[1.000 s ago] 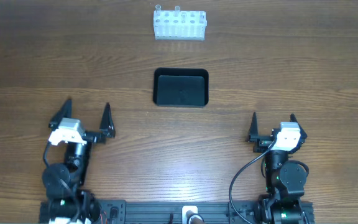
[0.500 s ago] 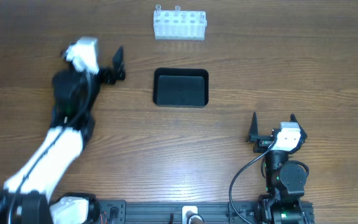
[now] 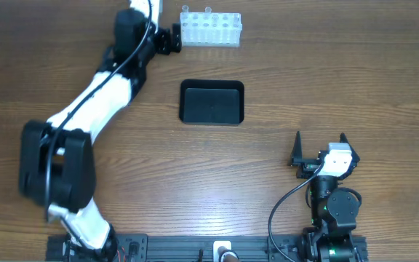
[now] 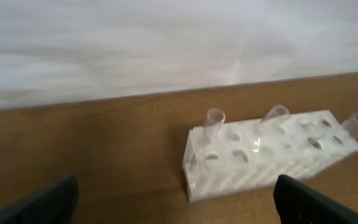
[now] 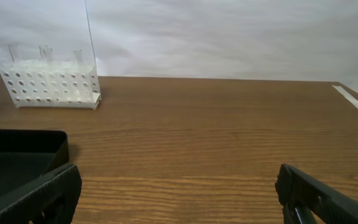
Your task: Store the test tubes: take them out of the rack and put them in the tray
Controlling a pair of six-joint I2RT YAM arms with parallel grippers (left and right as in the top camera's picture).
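Nearest the bases, the right gripper (image 3: pixel 319 137) is held low over the wooden table (image 3: pixel 355 73), just ahead of its own base, with its fingers spread wide and nothing between them. Farther up the table, near the middle, a black tray (image 3: pixel 212 83) is set flat, and no tube is seen inside it. Beyond the tray, close to the far edge, a white rack (image 3: pixel 210 30) is stood lengthwise, well apart from the right gripper. Three clear test tubes (image 4: pixel 214 122) are seen standing in the rack's holes, their open tops raised above its upper face. The left arm is stretched far across the table, and the left gripper (image 4: pixel 176 182) is held near the rack's left end, fingers opened wide, nothing gripped, the rack lying just ahead of them and not touched
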